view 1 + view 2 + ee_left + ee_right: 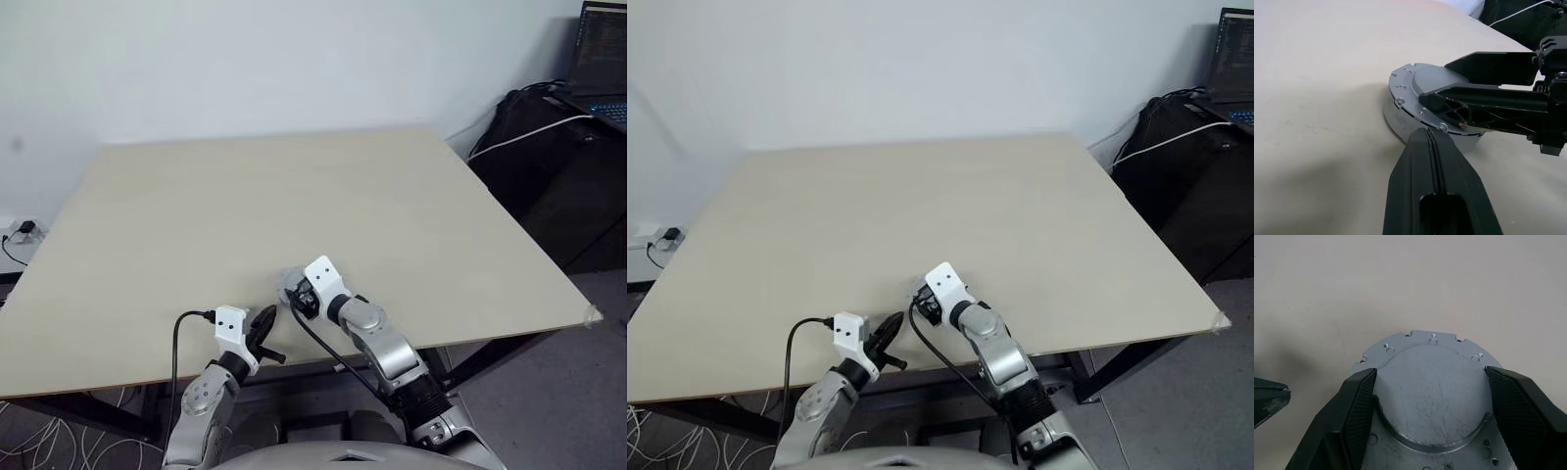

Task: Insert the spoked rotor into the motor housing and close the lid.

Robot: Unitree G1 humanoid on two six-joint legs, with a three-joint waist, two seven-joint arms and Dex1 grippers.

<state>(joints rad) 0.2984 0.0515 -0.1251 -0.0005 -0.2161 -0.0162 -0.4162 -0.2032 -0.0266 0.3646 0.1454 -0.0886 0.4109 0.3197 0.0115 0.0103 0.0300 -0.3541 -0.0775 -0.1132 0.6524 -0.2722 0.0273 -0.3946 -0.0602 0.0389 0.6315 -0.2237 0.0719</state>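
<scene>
While the left gripper [1432, 147] sits shut just beside it, the right gripper [1432, 396] straddles the lid [1430, 382] on the motor housing, fingers [1359, 401] spread wide at its sides.

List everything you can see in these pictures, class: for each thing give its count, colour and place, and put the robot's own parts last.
lid: one, silver-grey, notched face with screw holes up, on the motor housing at the table's near edge, between the right gripper's fingers
table: one, pale beige top
laptop: one, dark, screen lit, far right on a black stand
white cable: one, running over the black stand at the right
floor cables: several, white and black, on the floor at the left
left gripper: one, black fingers shut, beside the lid
right gripper: one, black fingers open, one on each side of the lid
</scene>
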